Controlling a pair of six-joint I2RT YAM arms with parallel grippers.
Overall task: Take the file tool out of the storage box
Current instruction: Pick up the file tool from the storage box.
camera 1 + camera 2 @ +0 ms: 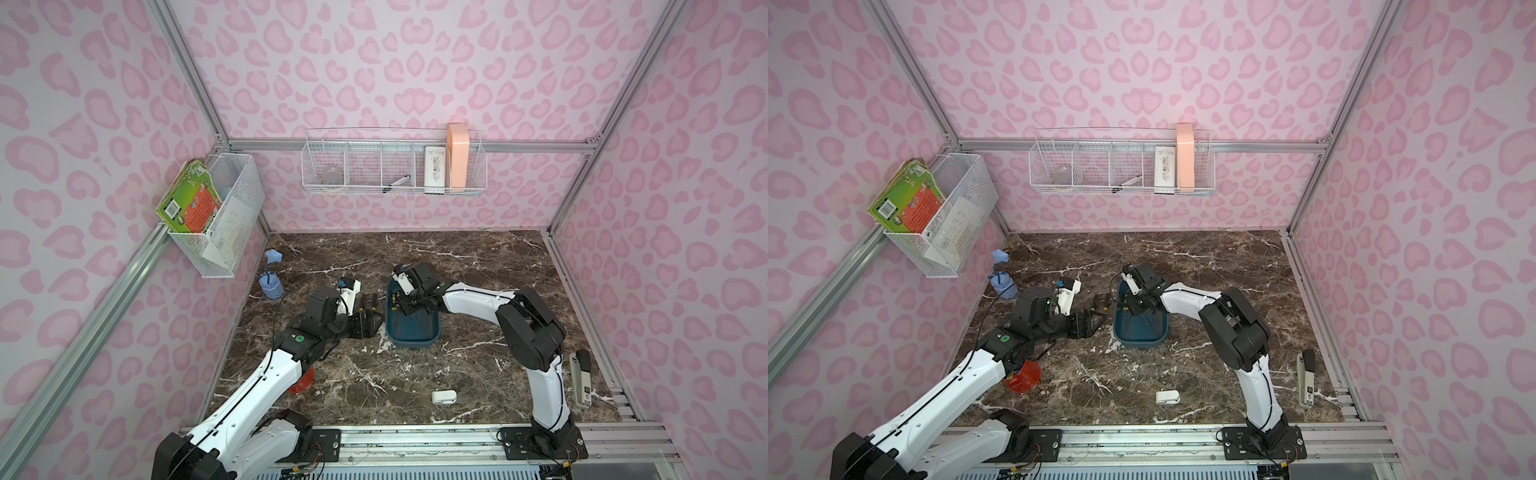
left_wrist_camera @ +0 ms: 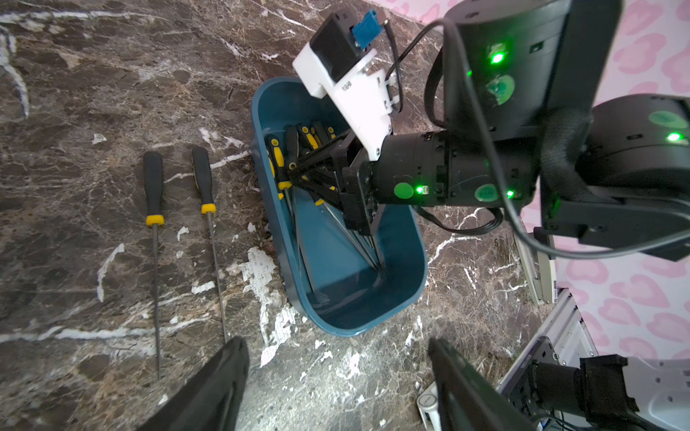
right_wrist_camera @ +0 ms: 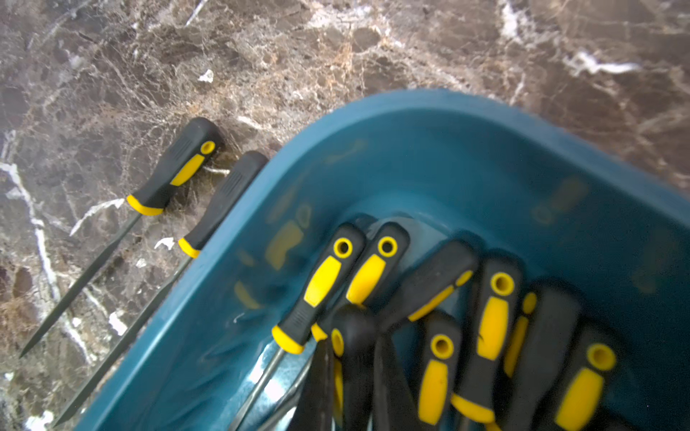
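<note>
Marble-patterned brown tabletop [image 1: 478, 257] carries everything. At far left a white mesh basket [image 1: 232, 216] on the wall holds a green book, with a crumpled blue thing [image 1: 270, 284] on the tabletop below it. Nearer, a translucent red cup [image 1: 1023, 376] is half hidden under the left arm. That arm reaches low toward the right, its end effector [image 2: 336, 347] spread wide and empty above two files [image 2: 154, 224] lying parallel on the tabletop, just left of the storage box [image 1: 411, 343]. The box, smooth teal plastic with rounded corners, sits mid-tabletop. Slim steel shafts fan across its floor, and rubbery black-and-yellow handles [image 3: 493, 317] crowd its far end. The right arm bends in from the right, wrist angled down into the box. Its end effector [image 2: 295, 174] is pinched in on the handle of one file tool [image 3: 353, 328], with neighbouring handles pressing close on both sides. At near right lie a small white case [image 1: 444, 397] and a grey stapler [image 1: 579, 376].
</note>
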